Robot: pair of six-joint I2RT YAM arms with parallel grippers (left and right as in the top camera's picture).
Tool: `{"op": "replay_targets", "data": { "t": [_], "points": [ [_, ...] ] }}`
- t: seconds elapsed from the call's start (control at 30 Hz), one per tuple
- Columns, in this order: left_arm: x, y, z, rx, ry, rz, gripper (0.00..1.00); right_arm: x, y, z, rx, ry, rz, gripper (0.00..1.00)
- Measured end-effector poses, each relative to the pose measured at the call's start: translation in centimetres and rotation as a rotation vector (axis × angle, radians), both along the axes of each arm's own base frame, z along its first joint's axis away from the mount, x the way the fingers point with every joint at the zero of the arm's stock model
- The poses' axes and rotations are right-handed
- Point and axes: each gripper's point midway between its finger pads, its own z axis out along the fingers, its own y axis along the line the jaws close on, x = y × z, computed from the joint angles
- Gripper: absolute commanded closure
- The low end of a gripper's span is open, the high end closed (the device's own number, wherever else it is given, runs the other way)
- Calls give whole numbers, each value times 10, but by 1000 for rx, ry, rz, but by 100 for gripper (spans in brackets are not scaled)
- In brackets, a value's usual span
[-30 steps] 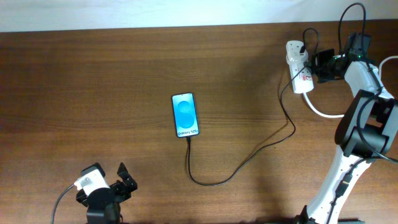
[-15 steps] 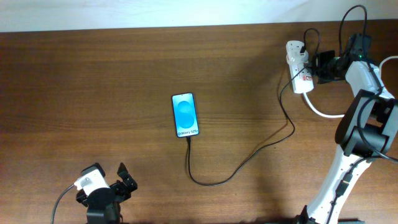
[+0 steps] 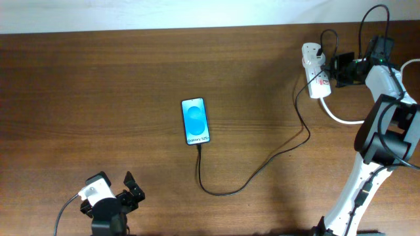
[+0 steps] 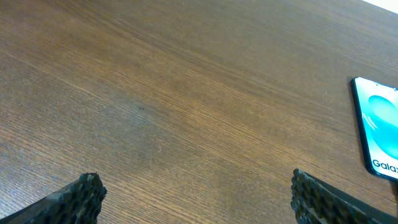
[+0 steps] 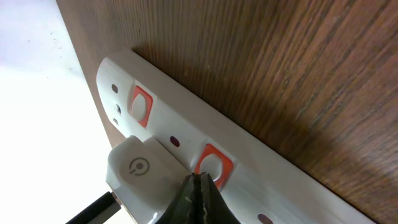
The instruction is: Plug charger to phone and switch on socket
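Observation:
The phone point(image 3: 195, 120) lies mid-table, blue screen lit, and shows at the right edge of the left wrist view point(image 4: 379, 134). The charger cable point(image 3: 256, 172) runs from the phone's near end in a loop to the far right. The white socket point(image 3: 314, 78) lies at the far right, also seen in the right wrist view point(image 5: 249, 168). A white charger block point(image 5: 140, 171) sits plugged into it. My right gripper point(image 5: 199, 176) is shut, its tips touching a red switch point(image 5: 213, 163) on the socket. My left gripper point(image 4: 193, 193) is open and empty near the table's front left.
A second red switch point(image 5: 140, 104) lies further along the socket. The socket's thick white cord point(image 3: 341, 117) curves right, under the right arm. The table's far edge meets a white wall point(image 3: 164, 13).

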Motion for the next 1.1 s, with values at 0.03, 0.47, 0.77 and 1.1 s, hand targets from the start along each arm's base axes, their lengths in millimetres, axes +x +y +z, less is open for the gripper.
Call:
{"op": "replay_targets", "data": {
  "t": [0.03, 0.47, 0.77, 1.1],
  "points": [
    [0, 0, 0, 0, 0, 0, 1, 0, 0, 0, 0, 0, 0, 96],
    [0, 0, 0, 0, 0, 0, 1, 0, 1, -6, 3, 7, 2, 96],
    [0, 0, 0, 0, 0, 0, 1, -2, 2, -6, -8, 8, 30, 96],
    [0, 0, 0, 0, 0, 0, 1, -79, -91, 38, -156, 130, -98, 96]
  ]
}}
